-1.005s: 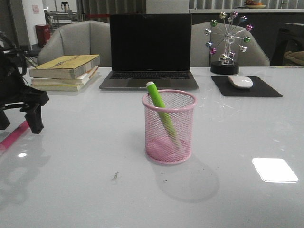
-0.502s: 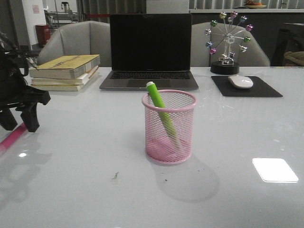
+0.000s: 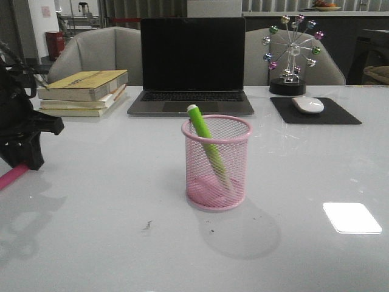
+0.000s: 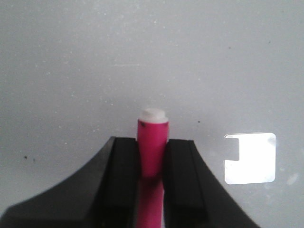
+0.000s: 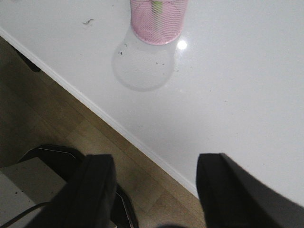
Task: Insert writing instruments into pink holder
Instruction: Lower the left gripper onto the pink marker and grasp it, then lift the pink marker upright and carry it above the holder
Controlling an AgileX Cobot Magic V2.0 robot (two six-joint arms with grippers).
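The pink wire-mesh holder (image 3: 216,163) stands upright mid-table, with the lime green marker (image 3: 205,143) leaning inside it, green end above the rim. At the far left my left gripper (image 3: 23,159) is down at the table, shut on the hot pink marker (image 3: 13,176), which lies flat. In the left wrist view the pink marker (image 4: 153,145) sits squeezed between both black fingers (image 4: 122,171), its white tip poking past them. My right gripper (image 5: 154,183) is open and empty, hanging over the table's near edge, the holder (image 5: 158,20) well ahead of it.
A laptop (image 3: 191,67) stands behind the holder, stacked books (image 3: 84,91) at back left, a mouse (image 3: 308,104) on a black pad (image 3: 316,112) and a ferris-wheel ornament (image 3: 292,55) at back right. The floor and table edge (image 5: 118,128) show under the right gripper.
My left gripper has shut on the pink marker. The holder and green marker have not moved.
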